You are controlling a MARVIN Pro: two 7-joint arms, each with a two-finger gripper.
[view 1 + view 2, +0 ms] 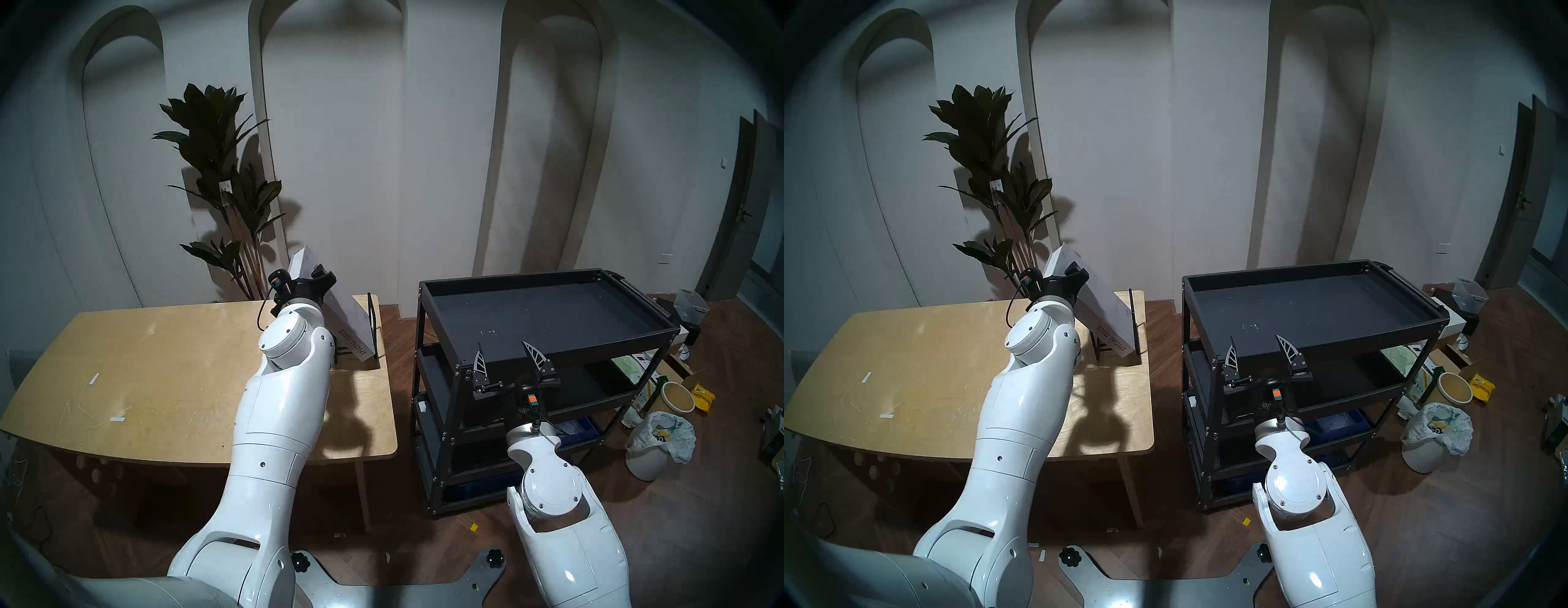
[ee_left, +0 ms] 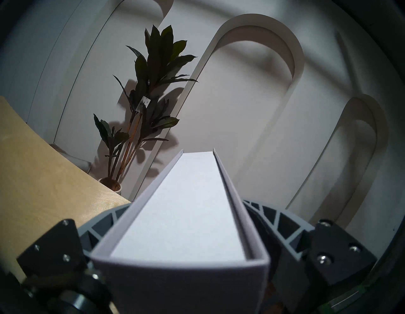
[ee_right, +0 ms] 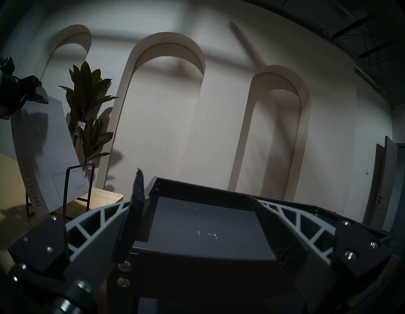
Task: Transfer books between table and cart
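One wide plywood table [image 1: 140, 365] fills the left of the head view, with the black cart [image 1: 547, 314] standing just beside its right end. At the table's far right corner the thick grey book [image 1: 339, 310] leans tilted in a small black wire rack [image 1: 373, 322]. The left gripper [image 1: 319, 278] straddles the book's upper end, its fingers [image 2: 103, 221] on either cover, though firm contact cannot be told. The right gripper [image 1: 507, 356] hovers spread wide and empty at the cart's near rim.

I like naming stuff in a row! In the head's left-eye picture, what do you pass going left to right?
Table → plant → book → cart → white bin.
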